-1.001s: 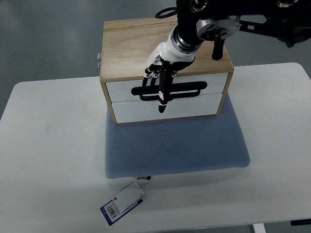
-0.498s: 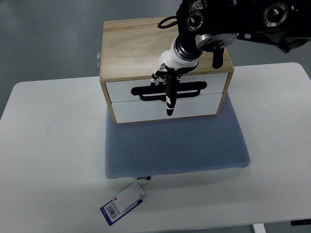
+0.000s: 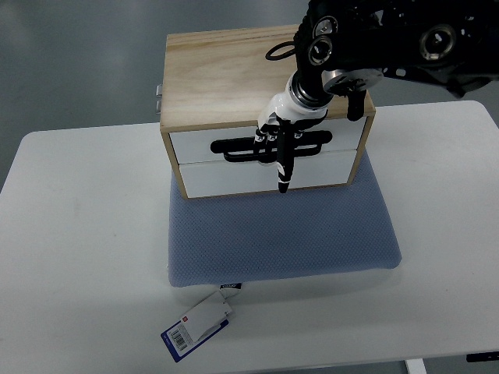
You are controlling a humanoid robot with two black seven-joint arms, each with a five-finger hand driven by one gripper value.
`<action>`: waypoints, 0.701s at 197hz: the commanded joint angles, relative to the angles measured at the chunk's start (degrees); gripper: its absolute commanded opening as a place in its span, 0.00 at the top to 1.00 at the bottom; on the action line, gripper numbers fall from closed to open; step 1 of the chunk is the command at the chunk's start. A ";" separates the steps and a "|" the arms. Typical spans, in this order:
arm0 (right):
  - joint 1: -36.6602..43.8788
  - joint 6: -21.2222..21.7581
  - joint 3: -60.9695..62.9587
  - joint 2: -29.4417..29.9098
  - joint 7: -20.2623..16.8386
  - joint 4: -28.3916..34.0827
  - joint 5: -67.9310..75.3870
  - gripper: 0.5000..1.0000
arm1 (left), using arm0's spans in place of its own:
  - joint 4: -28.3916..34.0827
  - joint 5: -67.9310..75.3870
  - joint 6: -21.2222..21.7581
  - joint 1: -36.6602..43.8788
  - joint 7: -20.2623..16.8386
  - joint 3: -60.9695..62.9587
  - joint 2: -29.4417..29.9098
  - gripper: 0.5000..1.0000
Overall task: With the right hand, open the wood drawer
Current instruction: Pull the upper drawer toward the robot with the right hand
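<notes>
Pale wood drawer box [image 3: 226, 74], white fronts; blue dotted mat [image 3: 281, 234]; seemingly black-and-white fingers [image 3: 284, 160]

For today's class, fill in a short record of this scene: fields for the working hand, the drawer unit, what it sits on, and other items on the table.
Working hand: right hand, reaching down over the front of the wood drawer box, fingers at the black handle
Drawers: two white fronts, upper drawer and lower drawer, both look closed
Support: blue cushion on a white table
Other items: paper tag at the cushion's near edge
Left hand: not in view
</notes>
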 commanded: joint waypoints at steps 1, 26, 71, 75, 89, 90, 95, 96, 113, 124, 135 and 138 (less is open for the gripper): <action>-0.89 0.18 0.01 -0.21 0.00 -0.09 -0.58 0.11 | 0.01 0.01 0.01 0.00 0.00 0.00 0.00 0.00; -0.89 2.64 0.10 -1.35 0.00 -0.18 0.04 0.11 | 0.01 0.01 0.01 0.00 0.00 0.00 0.00 0.00; -0.89 8.09 0.89 -2.58 0.00 0.35 0.65 0.11 | 0.01 0.01 0.01 0.00 0.00 0.00 0.00 0.00; -0.89 8.53 0.89 -2.58 0.00 0.44 0.92 0.11 | 0.01 0.01 0.01 0.00 0.00 0.00 0.00 0.00; -0.71 10.03 1.07 -3.02 0.00 0.61 1.62 0.11 | 0.01 0.01 0.01 0.00 0.00 0.00 0.00 0.00; -0.71 10.29 1.07 -3.11 0.00 0.61 1.71 0.11 | 0.01 0.01 0.01 0.00 0.00 0.00 0.00 0.00; -0.62 10.73 1.15 -3.20 0.00 0.70 1.88 0.11 | 0.01 0.01 0.01 0.00 0.00 0.00 0.00 0.00; -0.62 10.99 1.15 -3.20 0.00 0.70 1.97 0.11 | 0.01 0.01 0.01 0.00 0.00 0.00 0.00 0.00; -0.36 12.58 1.15 -3.46 0.00 1.23 2.50 0.11 | 0.01 0.01 0.01 0.00 0.00 0.00 0.00 0.00; -0.19 12.86 1.24 -3.64 0.00 1.67 2.67 0.11 | 0.01 0.01 0.01 0.00 0.00 -0.09 0.00 0.00; -0.10 12.86 1.24 -4.43 0.00 2.46 3.03 0.11 | 0.01 0.01 0.01 0.00 0.00 -0.09 0.00 0.00; -0.01 12.86 1.24 -4.52 0.00 2.64 3.03 0.11 | 0.01 0.01 0.10 0.00 -0.09 -0.09 0.00 0.00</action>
